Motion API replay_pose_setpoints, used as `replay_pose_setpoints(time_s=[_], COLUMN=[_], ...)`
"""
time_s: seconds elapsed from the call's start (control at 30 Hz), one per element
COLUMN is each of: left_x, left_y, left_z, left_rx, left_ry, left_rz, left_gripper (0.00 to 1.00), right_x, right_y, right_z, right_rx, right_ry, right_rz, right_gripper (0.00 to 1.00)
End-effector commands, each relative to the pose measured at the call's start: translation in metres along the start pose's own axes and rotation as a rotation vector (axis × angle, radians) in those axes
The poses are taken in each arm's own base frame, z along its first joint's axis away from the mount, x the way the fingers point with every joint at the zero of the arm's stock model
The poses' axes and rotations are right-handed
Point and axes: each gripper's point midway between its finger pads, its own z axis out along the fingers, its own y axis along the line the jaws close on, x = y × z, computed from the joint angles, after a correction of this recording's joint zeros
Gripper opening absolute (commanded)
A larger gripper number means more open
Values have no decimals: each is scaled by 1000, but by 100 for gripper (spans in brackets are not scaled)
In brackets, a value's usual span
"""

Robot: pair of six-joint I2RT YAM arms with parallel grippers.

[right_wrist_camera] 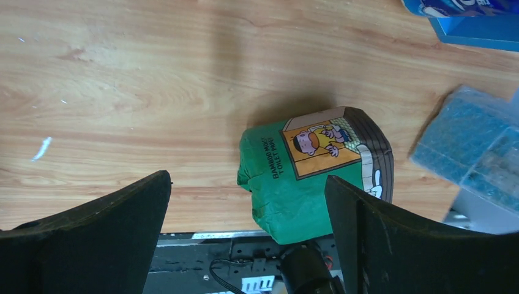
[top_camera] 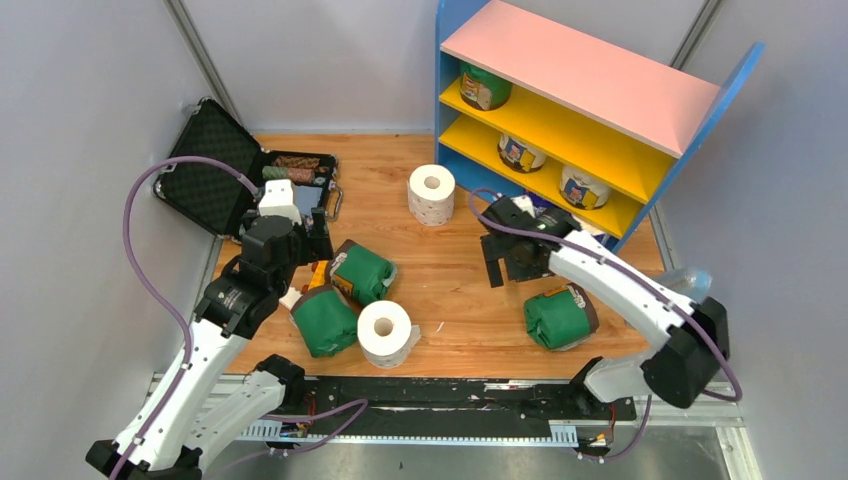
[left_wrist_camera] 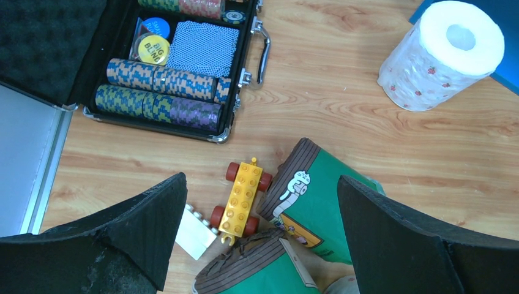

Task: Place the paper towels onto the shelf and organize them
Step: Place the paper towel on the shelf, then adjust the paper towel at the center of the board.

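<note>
My left gripper (left_wrist_camera: 260, 182) hangs wide open and empty over a green roll (left_wrist_camera: 321, 199). My right gripper (right_wrist_camera: 246, 177) gapes empty too. A second roll (right_wrist_camera: 306, 177) lies at its five o'clock.

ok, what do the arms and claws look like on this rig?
Left arm and right arm match: white links, black joint housings, a purple cable looping off each. Left claw and right claw are black, with broad wedge-shaped fingers faced in rough dark padding.
</note>
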Motion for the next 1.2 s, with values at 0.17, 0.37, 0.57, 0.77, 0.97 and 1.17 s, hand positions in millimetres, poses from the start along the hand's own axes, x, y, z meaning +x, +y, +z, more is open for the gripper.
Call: replay_pose_setpoints(time_s=[0.17,0.37,0.57,0.77,0.97,1.17], left_x=[-7,-9,-9,-9,-8,-7], left_y=[1,-2,-4,-5,-5,-5], left_z=[0,-3,-3,-3,-1,0], left_rx=[-1,20,35,38,34,30], left_ry=[-29,-38,-38,-37,-32,-26], left_rz=[-2,-12,-15,-13,-10,-8], left_gripper=[100,100,100,100,100,100], right_x=[21,55,61,65,78,76], right_y=[-9,10,-6,-32,-43,-29], right_z=[6,17,13,2,7,35], right_rx=[402,439,476,475,423,177], right_ry=[179,245,166,58,50,-14], right_rz=[-38,-7,123,314,464,696], right_gripper=[100,100,100,100,100,100])
